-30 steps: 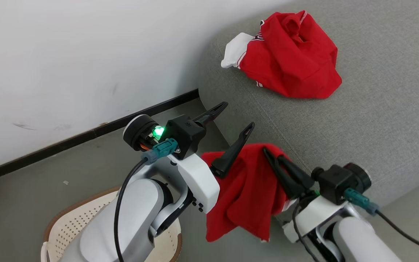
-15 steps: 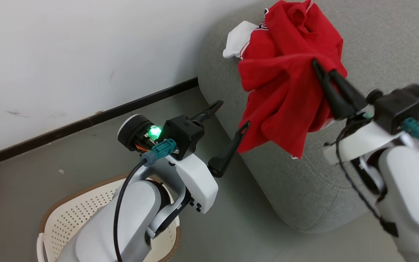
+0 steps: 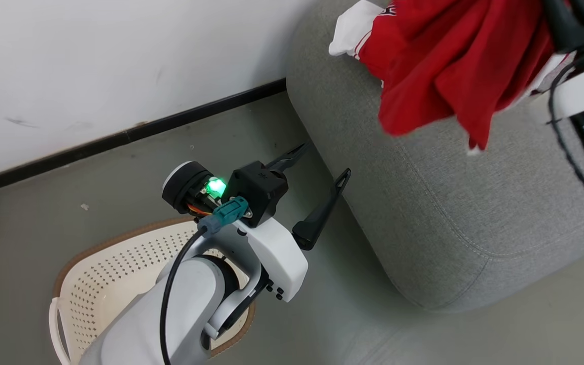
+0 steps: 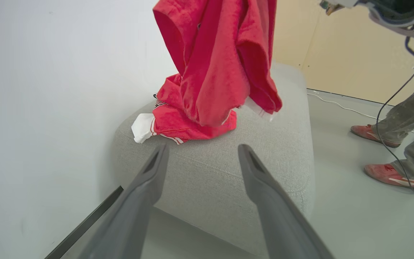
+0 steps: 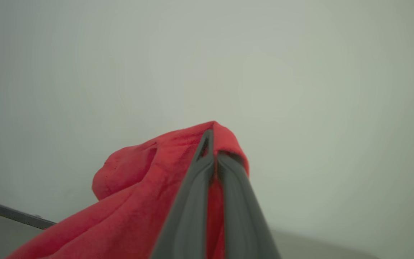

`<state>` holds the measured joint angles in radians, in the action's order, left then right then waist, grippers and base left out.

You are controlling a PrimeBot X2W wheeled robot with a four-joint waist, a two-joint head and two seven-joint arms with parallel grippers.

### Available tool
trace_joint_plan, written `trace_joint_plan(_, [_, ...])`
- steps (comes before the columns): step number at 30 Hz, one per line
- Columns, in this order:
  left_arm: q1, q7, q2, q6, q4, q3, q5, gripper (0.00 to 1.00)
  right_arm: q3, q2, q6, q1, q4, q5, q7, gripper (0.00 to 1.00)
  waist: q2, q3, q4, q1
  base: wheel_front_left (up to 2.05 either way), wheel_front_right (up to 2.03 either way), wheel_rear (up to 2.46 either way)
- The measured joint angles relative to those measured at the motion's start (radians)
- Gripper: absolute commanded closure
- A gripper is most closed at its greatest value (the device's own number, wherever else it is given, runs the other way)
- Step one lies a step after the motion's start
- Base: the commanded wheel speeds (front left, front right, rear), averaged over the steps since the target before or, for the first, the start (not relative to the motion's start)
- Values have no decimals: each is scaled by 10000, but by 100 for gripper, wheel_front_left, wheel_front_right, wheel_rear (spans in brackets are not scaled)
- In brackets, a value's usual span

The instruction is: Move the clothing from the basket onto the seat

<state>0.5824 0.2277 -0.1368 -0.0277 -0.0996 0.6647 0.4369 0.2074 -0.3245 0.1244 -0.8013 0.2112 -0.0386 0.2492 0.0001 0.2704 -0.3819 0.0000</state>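
Observation:
A plain red garment (image 3: 449, 66) hangs above the grey seat (image 3: 449, 203), pinched in my right gripper (image 5: 210, 136), which is shut on its top fold. Its dark fingers (image 3: 568, 25) show at the head view's top right. Under the hanging cloth (image 4: 217, 61), a second red garment with white stripe trim (image 4: 178, 126) and a white part (image 3: 350, 30) lies on the seat's top near the wall. My left gripper (image 3: 325, 161) stands open and holds nothing, low beside the seat's corner, above the floor. The cream basket (image 3: 84, 253) sits on the floor under my left arm.
A white wall with a dark baseboard (image 3: 170, 121) runs behind the basket and meets the seat. A person's feet in red shoes (image 4: 394, 176) stand on the floor past the seat's far side, with cables (image 4: 336, 104) trailing there.
My right gripper has carried the plain red garment up from beside the seat's front edge to above the seat top. The head view has shifted meanwhile. The left gripper has stayed open.

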Motion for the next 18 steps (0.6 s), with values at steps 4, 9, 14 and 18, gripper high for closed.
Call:
trace_joint_plan(4, [0,119,-48,-96,-226,8,-17,0,-36,-297,0,-691,320,-36,-92,100,0,264,101,0,0,0,0])
trace_joint_plan(9, [0,330,-178,-140,-491,27,-100,0,-255,-700,0,-1319,846,-56,-291,100,0,636,227,1,0,0,0])
trace_joint_plan(14, [3,616,-247,-222,-834,86,-176,0,-525,-1287,0,-2155,1254,-35,-560,100,0,1227,393,1,0,0,0])
trace_joint_plan(18, [21,792,-295,-222,-1045,173,-341,0,-587,-1607,0,-2810,1302,-17,-575,100,0,1593,486,1,0,0,0])
